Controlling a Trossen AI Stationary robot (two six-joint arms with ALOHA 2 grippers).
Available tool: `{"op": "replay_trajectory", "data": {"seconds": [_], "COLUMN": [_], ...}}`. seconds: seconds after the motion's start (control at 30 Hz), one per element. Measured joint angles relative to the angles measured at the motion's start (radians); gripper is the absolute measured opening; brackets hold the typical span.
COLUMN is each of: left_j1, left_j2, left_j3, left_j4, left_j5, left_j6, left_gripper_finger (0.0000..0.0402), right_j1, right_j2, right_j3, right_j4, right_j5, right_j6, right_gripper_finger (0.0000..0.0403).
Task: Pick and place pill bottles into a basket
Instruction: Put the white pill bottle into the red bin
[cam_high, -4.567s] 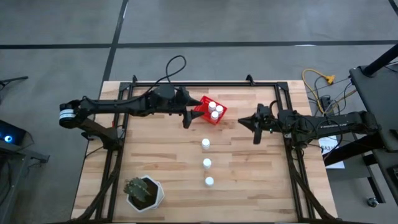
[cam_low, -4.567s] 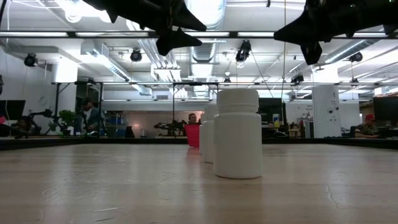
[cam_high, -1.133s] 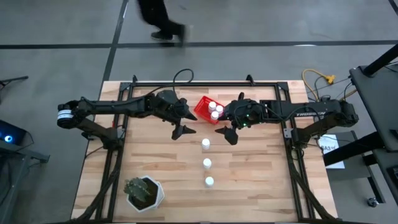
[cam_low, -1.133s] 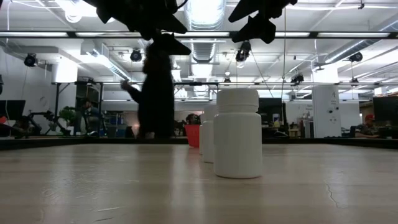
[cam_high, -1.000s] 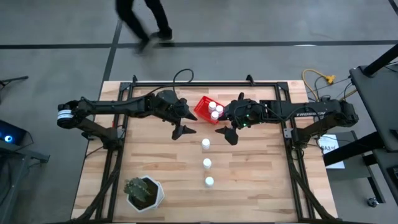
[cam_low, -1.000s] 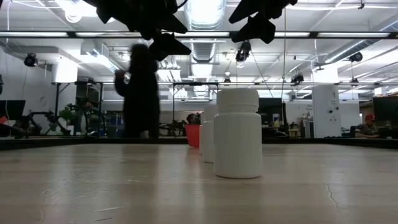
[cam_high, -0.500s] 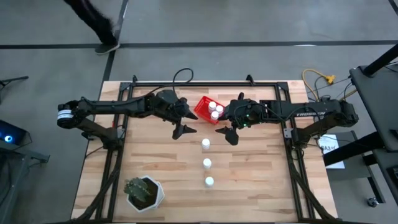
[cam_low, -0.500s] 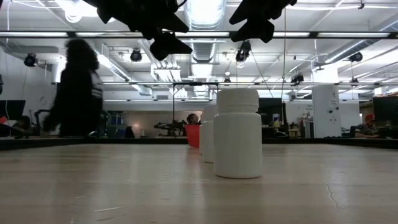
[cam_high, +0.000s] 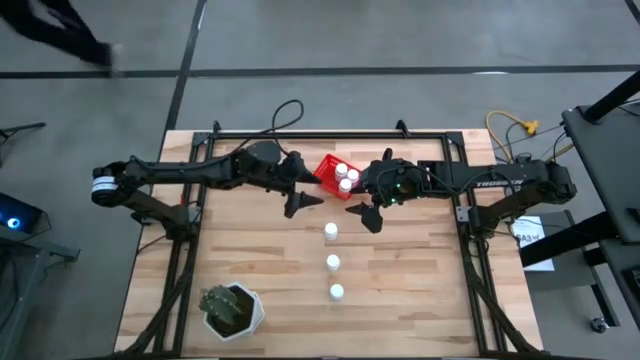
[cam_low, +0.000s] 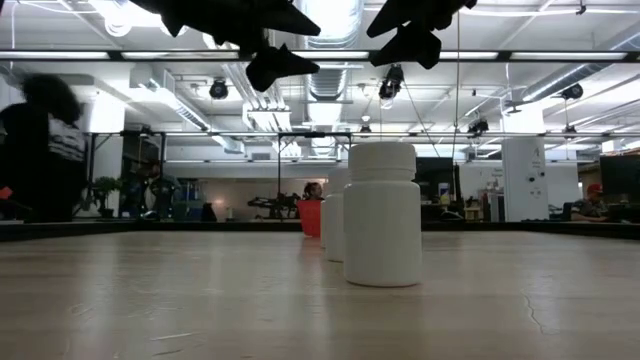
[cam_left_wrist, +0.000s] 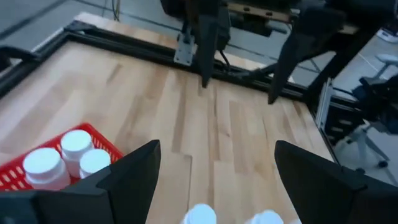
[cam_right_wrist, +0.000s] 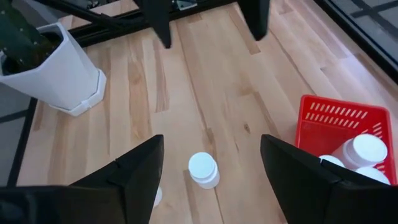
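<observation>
Swinging toward the middle of the bench (cam_high: 240, 250), the left gripper (cam_high: 303, 203) is now sitting a little nearer the red basket (cam_high: 328, 172) than it was half a second ago, its jaws spread wide and holding nothing. The right gripper (cam_high: 364, 214) is keeping its place just beside the basket's other side, jaws also wide apart and empty, hovering above the wood near the closest loose bottle. Three pill bottles (cam_high: 345, 177) are already standing inside the basket, which is resting at the far middle of the bench. Three more are waiting in a row: the nearest bottle (cam_high: 331, 231), the middle bottle (cam_high: 334, 263) and the last bottle (cam_high: 337, 292), each well apart from the next. With only the left arm closing on the basket, the task looks half done, and the fourth pick is probably about to begin. A person (cam_low: 45, 150) is walking past in the room behind, away from the arms.
</observation>
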Motion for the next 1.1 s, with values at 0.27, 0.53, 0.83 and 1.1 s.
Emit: {"op": "replay_trajectory", "data": {"seconds": [0.27,0.53,0.83,1.1], "left_j1": [0.001,0.002,0.002,0.002], "left_j2": [-0.061,-0.205,-0.344,-0.321], "left_j3": [-0.005,-0.21,-0.457,-0.48], "left_j4": [0.031,0.319,0.486,0.49], "left_j5": [-0.074,-0.205,-0.265,-0.268], "left_j6": [0.02,-0.09,-0.165,-0.165], "left_gripper_finger": [0.0297,0.0297,0.0297,0.0297], "right_j1": [0.0,0.0,-0.031,-0.062], "right_j2": [-0.006,-0.046,-0.074,-0.079], "right_j3": [-0.071,-0.22,-0.238,-0.227], "right_j4": [0.103,0.409,0.42,0.419], "right_j5": [0.0,-0.002,-0.001,0.0], "right_j6": [0.022,0.101,0.087,0.023], "right_gripper_finger": [0.0247,0.0242,0.0238,0.0237]}}
